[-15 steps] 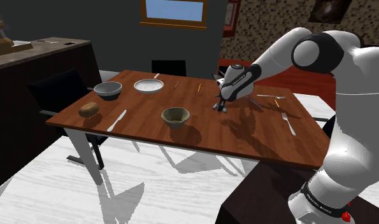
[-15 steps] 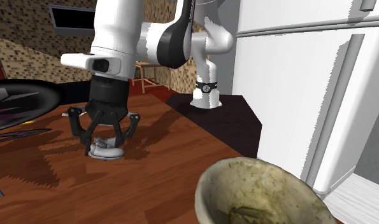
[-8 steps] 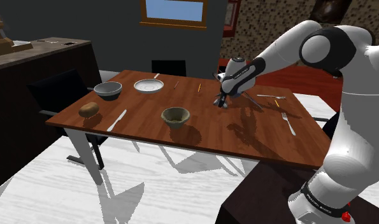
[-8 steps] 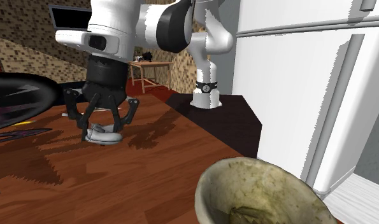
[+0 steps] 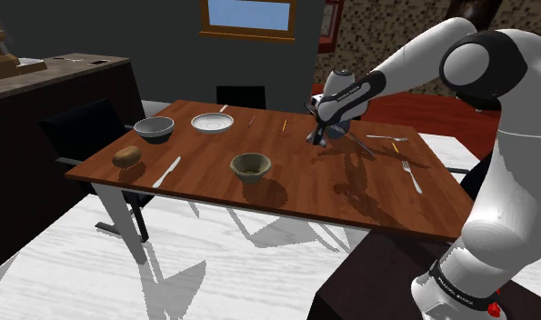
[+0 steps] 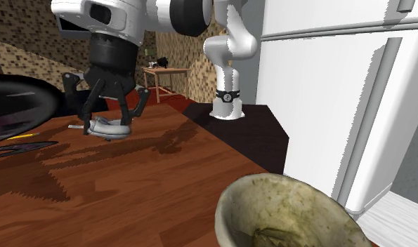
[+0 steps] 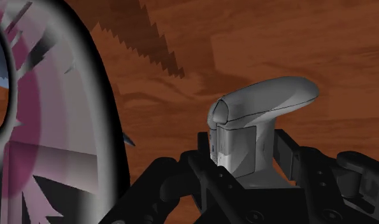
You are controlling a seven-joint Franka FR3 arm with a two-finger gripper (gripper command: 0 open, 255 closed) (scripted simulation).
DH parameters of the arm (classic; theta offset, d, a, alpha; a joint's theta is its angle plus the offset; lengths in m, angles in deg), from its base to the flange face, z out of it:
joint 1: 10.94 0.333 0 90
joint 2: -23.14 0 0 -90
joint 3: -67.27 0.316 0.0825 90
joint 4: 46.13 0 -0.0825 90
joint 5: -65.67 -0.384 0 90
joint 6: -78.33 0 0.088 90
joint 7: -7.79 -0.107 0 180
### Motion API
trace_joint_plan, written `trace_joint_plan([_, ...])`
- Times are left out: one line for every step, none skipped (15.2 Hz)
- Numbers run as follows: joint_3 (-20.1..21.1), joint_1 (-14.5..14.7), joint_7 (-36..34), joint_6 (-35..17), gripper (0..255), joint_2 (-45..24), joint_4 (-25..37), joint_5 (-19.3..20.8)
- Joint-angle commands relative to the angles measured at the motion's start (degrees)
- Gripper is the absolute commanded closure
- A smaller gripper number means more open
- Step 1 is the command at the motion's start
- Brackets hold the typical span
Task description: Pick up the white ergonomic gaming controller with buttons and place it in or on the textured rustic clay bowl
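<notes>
Gripper (image 6: 106,127) clasping grey-white controller (image 7: 264,102), over reddish wooden table (image 5: 205,165), white fridge (image 6: 327,84) nearby

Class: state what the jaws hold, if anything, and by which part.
The pale grey controller, clasped at its middle body, one rounded handle jutting free.

Controller (image 7: 264,108) rendered pale grey-white, darker grey where shaded. Pincer (image 7: 246,153) seen all black. Arm (image 5: 523,164) white, joints dark. Desk (image 5: 305,186) coloured red-brown, streaked with wood grain. Clay bowl (image 5: 251,166) mottled olive-tan. Second bowl (image 5: 155,128) grey; plate (image 5: 212,122) white. Lump (image 5: 125,156) brown. Round thing (image 7: 48,127) patterned pink, white and black, rim dark. Fridge (image 6: 327,91) white. Wall (image 6: 31,63) speckled brown and tan. Floor (image 5: 95,264) white, grey-streaked.
</notes>
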Motion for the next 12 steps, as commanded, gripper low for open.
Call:
trace_joint_plan([0.0,0.0,0.2,1.2,255,1.1,0.1,-0.1])
trace_joint_plan([0.1,-0.1,0.3,1.8,255,1.6,0.2,-0.1])
trace_joint_plan([0.1,-0.1,0.3,2.5,255,2.0,0.4,-0.2])
trace_joint_plan([0.1,-0.1,0.4,3.1,255,2.5,0.7,-0.2])
trace_joint_plan([0.1,-0.1,0.5,3.8,255,2.9,0.9,-0.3])
trace_joint_plan([0.1,-0.1,0.6,4.3,255,3.2,1.1,-0.3])
trace_joint_plan([0.3,1.0,-1.1,4.5,255,3.1,1.3,0.3])
trace_joint_plan([0.5,2.0,-2.7,4.8,255,3.0,1.6,1.0])
trace_joint_plan([0.6,3.0,-4.4,5.1,255,2.9,1.9,1.6])
trace_joint_plan([0.8,4.1,-5.9,5.5,255,2.6,2.3,2.2])
trace_joint_plan([1.0,5.0,-7.5,5.8,255,2.4,2.8,2.8])
trace_joint_plan([1.2,6.0,-9.1,6.2,255,2.1,3.3,3.3])
